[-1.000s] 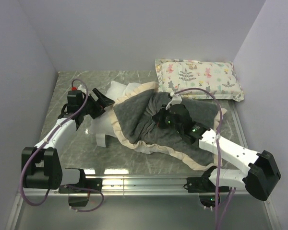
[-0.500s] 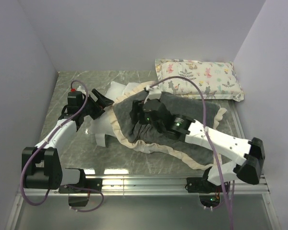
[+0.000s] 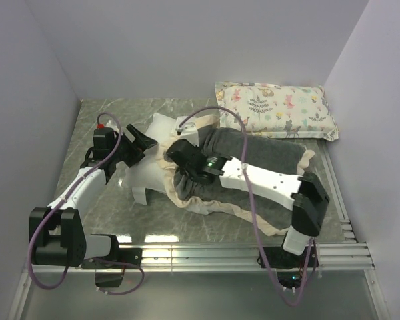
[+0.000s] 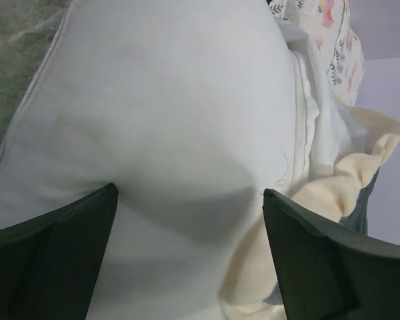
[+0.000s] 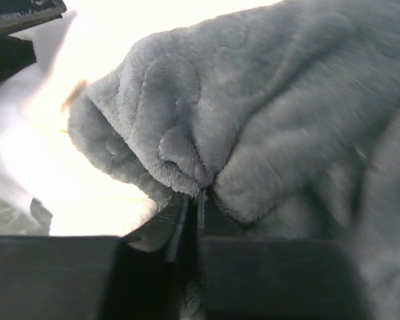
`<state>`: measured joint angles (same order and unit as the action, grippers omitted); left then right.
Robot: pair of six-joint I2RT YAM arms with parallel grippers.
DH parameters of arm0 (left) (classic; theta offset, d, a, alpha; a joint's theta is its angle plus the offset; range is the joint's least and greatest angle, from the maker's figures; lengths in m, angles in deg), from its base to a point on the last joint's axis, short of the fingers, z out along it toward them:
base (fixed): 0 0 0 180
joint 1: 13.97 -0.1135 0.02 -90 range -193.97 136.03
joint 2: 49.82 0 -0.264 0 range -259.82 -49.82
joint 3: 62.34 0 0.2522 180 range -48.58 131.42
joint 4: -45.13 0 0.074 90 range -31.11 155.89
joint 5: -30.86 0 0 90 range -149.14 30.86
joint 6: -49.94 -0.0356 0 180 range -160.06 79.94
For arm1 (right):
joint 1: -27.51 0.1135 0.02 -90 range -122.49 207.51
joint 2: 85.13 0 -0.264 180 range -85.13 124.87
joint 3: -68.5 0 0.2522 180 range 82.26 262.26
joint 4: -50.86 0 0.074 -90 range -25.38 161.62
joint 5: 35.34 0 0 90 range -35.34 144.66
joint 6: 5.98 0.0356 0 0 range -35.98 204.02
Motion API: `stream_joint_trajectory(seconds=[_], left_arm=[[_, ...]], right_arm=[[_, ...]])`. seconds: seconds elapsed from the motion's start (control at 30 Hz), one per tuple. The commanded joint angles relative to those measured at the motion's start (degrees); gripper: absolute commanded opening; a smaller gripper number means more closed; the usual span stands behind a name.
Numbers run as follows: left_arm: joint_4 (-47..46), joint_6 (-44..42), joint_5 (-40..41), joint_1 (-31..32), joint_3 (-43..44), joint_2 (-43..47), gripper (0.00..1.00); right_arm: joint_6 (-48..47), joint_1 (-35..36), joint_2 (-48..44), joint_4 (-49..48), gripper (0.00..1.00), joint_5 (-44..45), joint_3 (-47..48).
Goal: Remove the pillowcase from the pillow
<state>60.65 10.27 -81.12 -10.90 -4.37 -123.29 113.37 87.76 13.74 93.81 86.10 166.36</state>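
Note:
The white pillow (image 3: 145, 176) lies left of the table's middle with its left end bare. The dark grey plush pillowcase (image 3: 270, 155), with its cream ruffled border (image 3: 252, 219), covers the pillow's right part and spreads to the right. My left gripper (image 3: 141, 141) is open at the pillow's left end. In the left wrist view the pillow (image 4: 180, 120) bulges between the spread fingers of the left gripper (image 4: 190, 197), with the cream border (image 4: 360, 167) at the right. My right gripper (image 3: 175, 153) is shut on a fold of the grey pillowcase (image 5: 253, 113); its jaws (image 5: 200, 200) are pinched together.
A small animal-print pillow (image 3: 277, 109) lies at the back right corner. Walls close in the table on the left, back and right. The right arm (image 3: 267, 181) stretches across the pillowcase. A metal rail (image 3: 200, 252) runs along the near edge.
My right gripper has swept left across the pillowcase, bunching grey fabric toward the pillow's left end. The left arm has hardly moved.

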Motion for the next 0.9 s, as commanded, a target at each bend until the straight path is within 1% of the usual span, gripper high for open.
stream_joint_trajectory(seconds=[0.0,0.07,0.1,0.2,0.23,0.33,0.4,0.43,0.47,0.53,0.57,0.6,0.63,0.67,0.7,0.73,0.8,0.87], left_arm=[[0.4,-0.3,1.2,-0.1,-1.1,1.7,0.96],[0.4,-0.3,1.4,-0.1,-1.1,2.1,0.96],[0.5,-0.5,1.4,-0.1,-1.2,2.2,0.96],[0.9,-1.0,1.5,-0.1,-1.1,2.7,0.96],[0.9,-1.1,1.2,-0.1,-1.1,2.9,0.96],[1.7,-1.7,0.6,0.1,-0.4,3.8,0.96],[3.2,-3.2,2.4,0.4,0.3,4.5,0.96],[5.1,-3.8,3.4,1.0,1.4,4.8,0.96],[6.5,-4.4,4.7,1.4,2.1,5.8,0.96],[8.8,-6.5,10.6,3.9,4.7,6.6,0.97],[11.3,-7.1,12.8,5.1,5.8,7.1,0.97],[12.5,-8.4,18.5,6.5,8.3,7.1,0.97],[13.7,-9.2,21.0,9.8,9.7,6.4,0.98],[15.7,-10.1,21.8,11.5,11.0,5.8,0.98],[16.8,-11.4,25.8,13.1,13.4,4.9,0.99],[17.7,-11.9,26.6,15.2,14.4,3.1,0.99],[18.7,-13.3,26.9,16.3,15.8,1.2,0.99],[19.1,-14.0,25.4,16.7,16.1,-1.2,0.99]], right_arm=[[1.3,0.1,-10.6,1.1,0.0,3.4,-4.0],[1.7,0.2,-14.6,0.1,0.0,3.7,-7.7],[1.9,0.1,-18.5,-0.1,0.0,4.2,-9.0],[3.0,-0.2,-24.7,2.0,0.0,7.5,-13.2],[3.5,-0.6,-25.8,4.2,0.0,9.8,-14.0],[5.4,-2.9,-28.5,8.0,0.0,12.2,-17.9],[5.8,-5.4,-29.1,7.6,0.0,11.5,-22.4],[5.8,-8.3,-28.8,6.9,0.0,10.8,-24.0],[5.6,-9.6,-28.3,6.2,0.0,7.8,-26.7],[4.7,-12.9,-24.6,4.5,0.0,5.0,-28.4],[4.1,-13.1,-23.1,3.4,0.0,3.4,-29.3],[3.0,-13.2,-20.2,2.4,0.0,-0.1,-29.4],[2.8,-13.1,-18.9,0.5,0.0,-1.5,-29.3],[2.6,-13.0,-17.8,-0.5,0.0,-2.9,-29.4],[1.9,-12.5,-16.2,-1.8,0.0,-5.6,-29.5],[1.4,-12.1,-15.5,-4.0,0.0,-6.4,-29.5],[0.5,-11.1,-13.6,-5.5,0.0,-8.1,-29.1],[0.1,-10.7,-11.5,-6.5,0.0,-8.6,-28.1]])
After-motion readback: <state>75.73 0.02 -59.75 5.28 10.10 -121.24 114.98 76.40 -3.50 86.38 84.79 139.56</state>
